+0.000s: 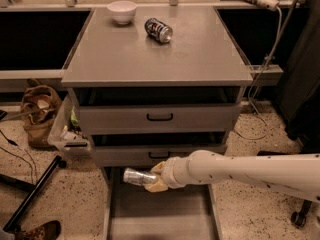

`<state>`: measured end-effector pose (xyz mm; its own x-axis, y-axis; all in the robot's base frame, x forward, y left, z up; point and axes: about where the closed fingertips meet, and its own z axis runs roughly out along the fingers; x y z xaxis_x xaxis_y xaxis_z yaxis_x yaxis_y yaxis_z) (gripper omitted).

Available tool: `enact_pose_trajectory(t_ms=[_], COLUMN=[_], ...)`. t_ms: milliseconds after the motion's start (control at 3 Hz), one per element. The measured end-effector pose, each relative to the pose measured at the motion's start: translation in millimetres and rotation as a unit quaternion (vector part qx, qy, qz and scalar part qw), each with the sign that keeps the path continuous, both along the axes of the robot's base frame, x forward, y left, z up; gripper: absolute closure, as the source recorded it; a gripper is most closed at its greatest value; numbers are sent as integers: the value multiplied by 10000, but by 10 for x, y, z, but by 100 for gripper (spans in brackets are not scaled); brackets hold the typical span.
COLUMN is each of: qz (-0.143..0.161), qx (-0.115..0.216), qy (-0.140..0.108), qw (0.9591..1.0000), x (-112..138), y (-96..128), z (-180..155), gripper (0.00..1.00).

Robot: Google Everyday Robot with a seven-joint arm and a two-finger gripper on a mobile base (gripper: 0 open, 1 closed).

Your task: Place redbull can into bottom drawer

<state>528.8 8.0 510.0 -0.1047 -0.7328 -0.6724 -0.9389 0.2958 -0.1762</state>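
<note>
redbull can (134, 176), slim silvery cylinder, we see the gripper (153, 180) clamped on it, over the shallow grey bottom drawer (160, 216), dark can (158, 30) on the cabinet top

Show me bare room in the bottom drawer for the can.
The floor of the bottom drawer is bare wall to wall in front of the gripper, which holds the redbull can over its back end. Crowded only there.
</note>
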Motion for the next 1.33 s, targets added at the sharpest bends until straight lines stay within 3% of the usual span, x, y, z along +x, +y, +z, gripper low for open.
enact_pose_trajectory(t_ms=[333, 667, 1000, 1333], qz=[-280, -422, -423, -434], qx=[204, 552, 973, 1044], qy=[423, 838, 1223, 1412], qw=[9985, 9941, 9868, 9835], x=[-7, -174, -443, -587], y=[-70, 29, 205, 271], z=[-704, -1361, -1865, -2043], gripper=[100, 100, 100, 100])
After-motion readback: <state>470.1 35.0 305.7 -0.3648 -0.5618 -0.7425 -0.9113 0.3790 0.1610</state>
